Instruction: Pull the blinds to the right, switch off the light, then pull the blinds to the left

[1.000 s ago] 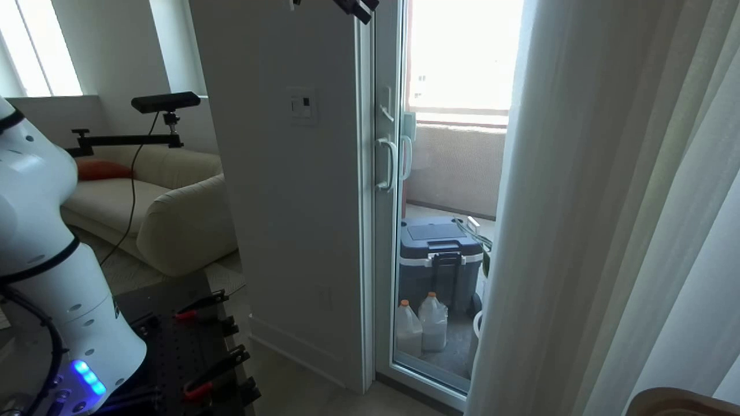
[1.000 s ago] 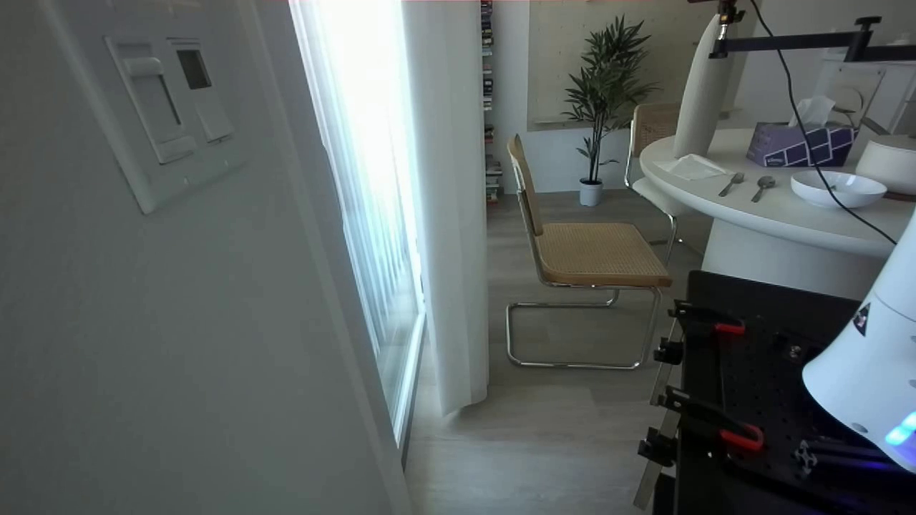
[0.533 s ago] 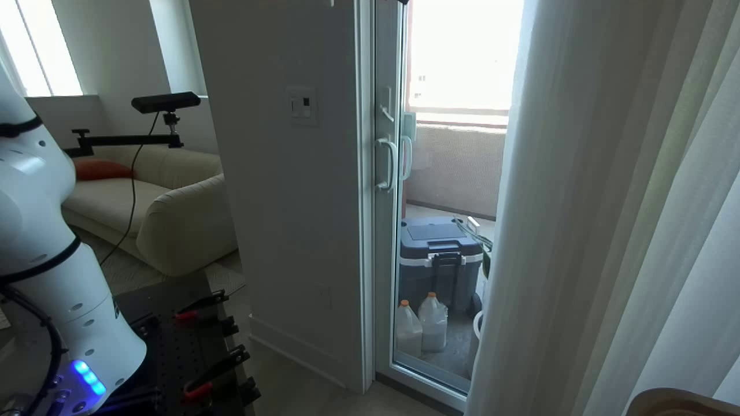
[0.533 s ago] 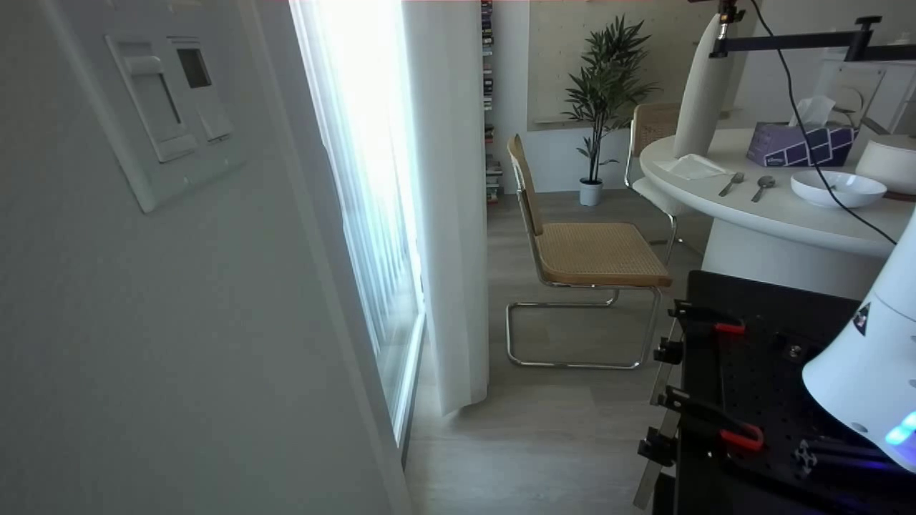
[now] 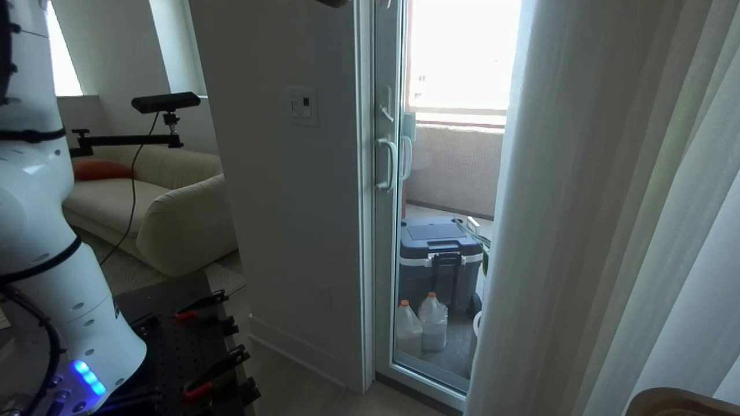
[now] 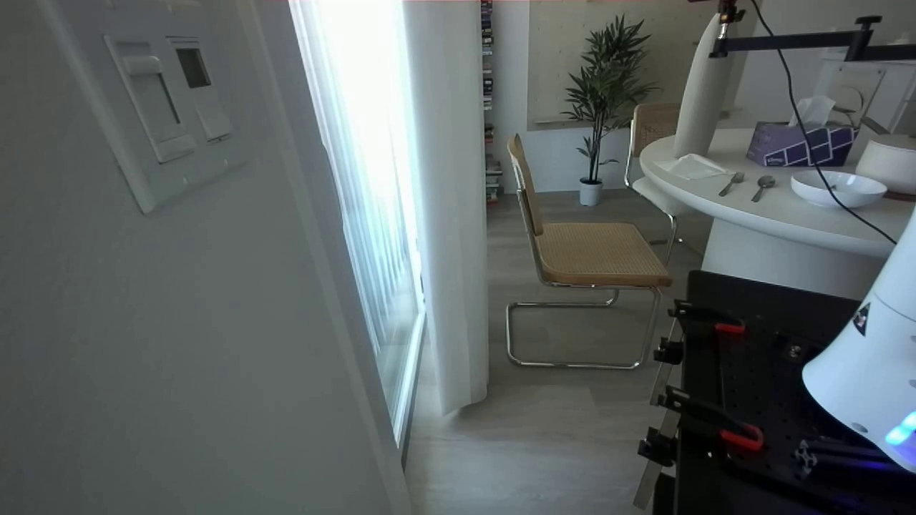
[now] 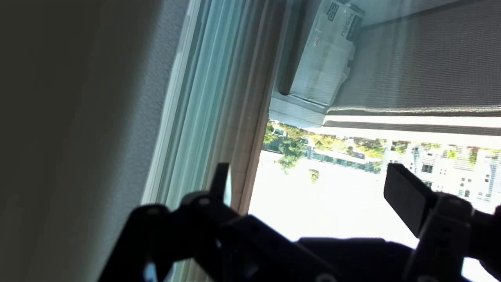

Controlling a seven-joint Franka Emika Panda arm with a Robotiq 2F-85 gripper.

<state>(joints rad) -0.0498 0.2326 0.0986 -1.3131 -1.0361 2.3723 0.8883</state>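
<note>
Gripper released, fingers spread wide, facing the glass door; trees and buildings beyond. Can't tell how near the door it is. Grey wall to one side of it. Outside, a pale box with dark lettering.

Arm rises off the black surface, base lights glowing blue, red-and-black clamps along that surface's edge.

Switch plate: white, on the wall just beside the door, visible in both exterior views.

Blinds: white vertical pleats, hem down near the floor, hanging over the door's side away from the handle; handle side uncovered. Through the bare glass I see a blue cooler, two orange-capped jugs near it.

Further out, one way: cream sofa with an orange cushion. Other way: cane chair near the blinds, potted plant beyond it, round white surface carrying a tissue box, white bowl, fork and spoon. Thin dark cable runs across in front of that, from a black bracket.
</note>
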